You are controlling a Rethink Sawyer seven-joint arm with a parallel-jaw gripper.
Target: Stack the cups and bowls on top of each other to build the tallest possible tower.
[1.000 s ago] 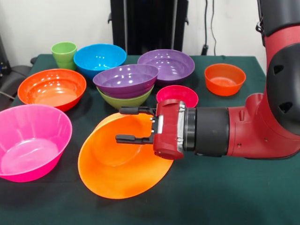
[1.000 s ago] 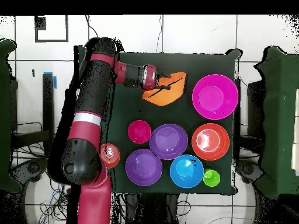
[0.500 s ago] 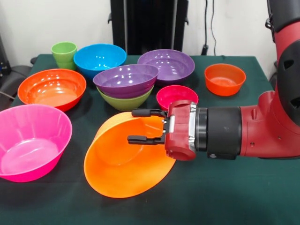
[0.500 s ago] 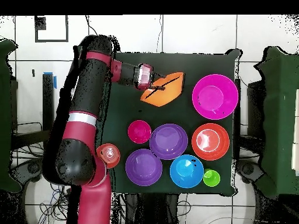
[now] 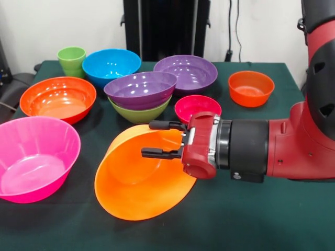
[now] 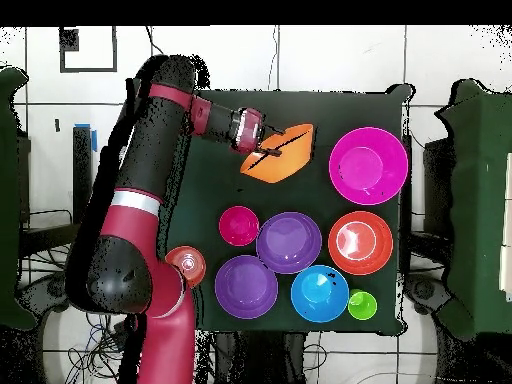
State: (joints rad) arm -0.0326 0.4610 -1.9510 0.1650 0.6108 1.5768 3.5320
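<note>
Pincer (image 5: 159, 139) on glossy orange bowl (image 5: 133, 183)

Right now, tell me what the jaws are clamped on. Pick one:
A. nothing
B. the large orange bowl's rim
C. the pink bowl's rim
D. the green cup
B: the gripper has one finger inside and one outside the rim of the large orange bowl, which is tipped on its side; the pink bowl and green cup stand untouched.
</note>
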